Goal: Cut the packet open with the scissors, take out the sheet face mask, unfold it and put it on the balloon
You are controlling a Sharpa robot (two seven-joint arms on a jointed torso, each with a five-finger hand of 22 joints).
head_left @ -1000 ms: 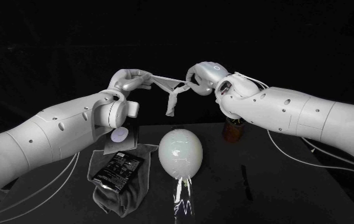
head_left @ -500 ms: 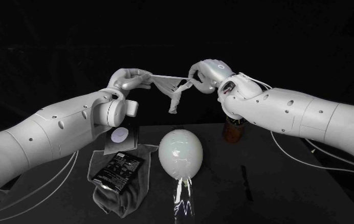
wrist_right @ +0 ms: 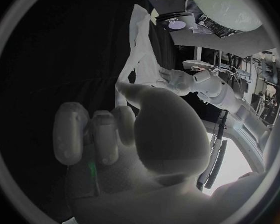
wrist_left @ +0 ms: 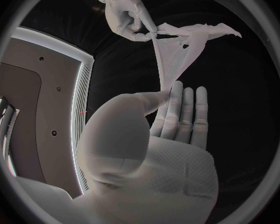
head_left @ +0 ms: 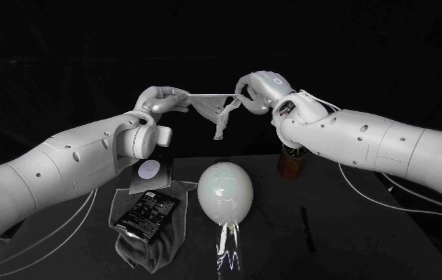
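Compared with a moment ago, the right hand [head_left: 262, 92] is a little higher and farther from the left hand [head_left: 164, 100]. The upper edge of the mask [head_left: 217, 112] is therefore drawn into a longer, straighter line between them, high above the balloon [head_left: 225, 192]. The rest of the mask hangs from this edge as a crumpled fold, well apart from the balloon. I judge that the unfolding is in progress but not complete: the sheet is opened along one edge only and is not ready to go on the balloon. Both hands hold the mask. In the left wrist view the left fingers [wrist_left: 185, 112] are nearly straight, with the thumb pressing one end of the mask against them; the right hand pinches the other end with curled fingers. The packet [head_left: 147, 211] lies on a grey cloth [head_left: 152, 251] on the bench [head_left: 368, 241], just left of the balloon. How many layers are together in the hanging part is hard to see, but small dark holes in the mask can be made out. A thin dark thing [head_left: 306, 227] lies right of the balloon; it may be the scissors, but I cannot tell.
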